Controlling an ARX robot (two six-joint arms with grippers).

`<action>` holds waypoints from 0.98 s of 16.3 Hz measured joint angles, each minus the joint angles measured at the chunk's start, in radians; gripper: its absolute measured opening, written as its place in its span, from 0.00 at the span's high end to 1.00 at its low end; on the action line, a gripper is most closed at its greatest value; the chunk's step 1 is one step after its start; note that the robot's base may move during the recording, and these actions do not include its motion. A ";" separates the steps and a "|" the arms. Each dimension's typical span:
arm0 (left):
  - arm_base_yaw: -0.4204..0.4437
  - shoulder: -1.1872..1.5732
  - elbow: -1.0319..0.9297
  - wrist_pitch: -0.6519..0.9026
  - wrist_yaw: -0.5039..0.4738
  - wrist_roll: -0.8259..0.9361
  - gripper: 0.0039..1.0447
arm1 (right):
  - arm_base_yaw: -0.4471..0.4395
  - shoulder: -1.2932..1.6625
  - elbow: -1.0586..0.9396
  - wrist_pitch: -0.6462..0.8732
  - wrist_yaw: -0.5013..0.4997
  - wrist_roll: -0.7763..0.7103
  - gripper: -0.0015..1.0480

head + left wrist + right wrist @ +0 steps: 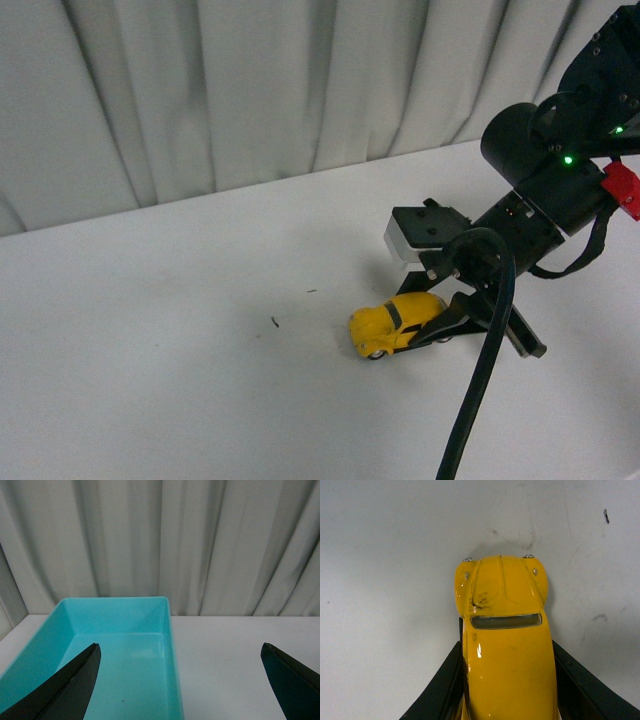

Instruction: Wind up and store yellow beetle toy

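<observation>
1. Broadly, a pale curtain (250,90) hangs in soft vertical folds behind everything.
2. The white table (150,350) is flat and matte, with faint scuffs in the right wrist view.
3. A turquoise bin (169,645), a smooth rectangular plastic tub with sloping walls, appears only in the left wrist view. It looks empty apart from a tiny dark fleck. It is probably where the toy gets stored.
4. The left gripper (180,652) hovers above the bin's near end, its dark tapered fingers spread wide with nothing between them.
5. The right gripper (415,332) reaches down to the table at the right of the front view. Its black fingers (442,685) lie along both flanks of the yellow beetle toy (385,322) and seem pressed against them.
6. The toy stands on its wheels on the table, nose pointing away from the wrist.
   - Its shell is glossy, hard and rounded, with a dark window strip, small silver lamps and some dark scratches on the bonnet.
   - I judge it light and rigid.
   - The curved, shiny sides could slip out of a loose pinch.
   - The widest part of the body, between the wheel arches, is the safest hold.
   - To wind it by rolling, the wheels must stay on the table.
7. A dark speck (274,322) lies on the table, apart from the toy.
</observation>
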 joint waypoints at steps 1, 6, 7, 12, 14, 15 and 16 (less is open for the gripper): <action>0.000 0.000 0.000 0.000 0.000 0.000 0.06 | -0.026 -0.011 -0.017 0.002 0.007 -0.015 0.60; 0.000 0.000 0.000 0.000 0.000 0.000 0.06 | -0.137 -0.034 -0.086 0.012 0.010 -0.056 0.60; 0.000 0.000 0.000 0.000 0.000 0.000 0.06 | -0.156 -0.040 -0.101 0.011 0.010 -0.060 0.60; 0.000 0.000 0.000 0.000 0.000 0.000 0.06 | -0.274 -0.082 -0.197 0.004 0.007 -0.106 0.60; 0.000 0.000 0.000 0.000 0.000 0.000 0.06 | -0.327 -0.089 -0.221 -0.015 0.006 -0.127 0.60; 0.000 0.000 0.000 0.000 0.000 0.000 0.06 | -0.352 -0.089 -0.223 -0.021 0.008 -0.134 0.60; 0.000 0.000 0.000 0.000 0.000 0.000 0.06 | -0.365 -0.089 -0.222 -0.027 0.014 -0.138 0.60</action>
